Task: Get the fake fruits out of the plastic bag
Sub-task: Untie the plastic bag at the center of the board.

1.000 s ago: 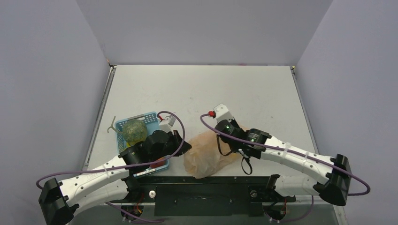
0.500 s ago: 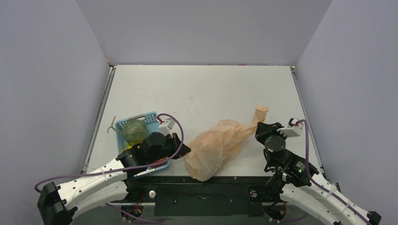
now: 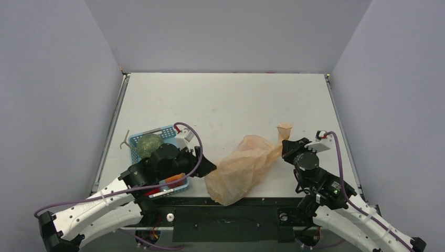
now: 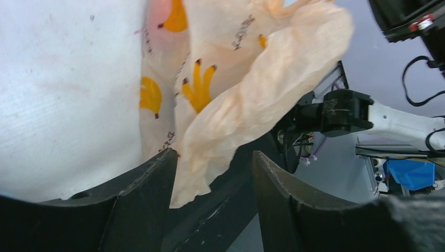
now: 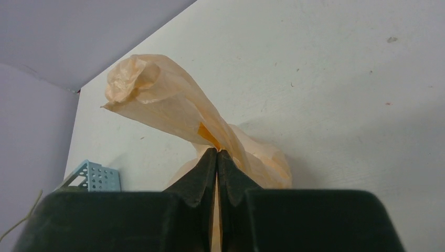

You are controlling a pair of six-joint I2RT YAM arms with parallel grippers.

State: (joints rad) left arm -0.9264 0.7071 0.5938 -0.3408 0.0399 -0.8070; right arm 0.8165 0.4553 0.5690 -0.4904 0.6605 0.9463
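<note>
Plastic bag point(image 3: 244, 168), slumped at the desk's point(image 3: 225, 100) near edge right of centre: right pincer point(image 5: 217, 157) pinching its twisted neck, likely to tip hidden fruits out; left pincer point(image 4: 212, 163) spread just beside its low end.

Our left arm point(image 3: 94, 205) lies low, angled inward; the left claw point(image 4: 214, 157) gapes wide, a fold of the bag point(image 4: 252, 105) hanging between its fingers. Our right arm point(image 3: 320, 181) folds in from the outer side; the right claw point(image 5: 216, 153) is pinched tight on the bag's neck, which rises just beyond its tips.
</note>
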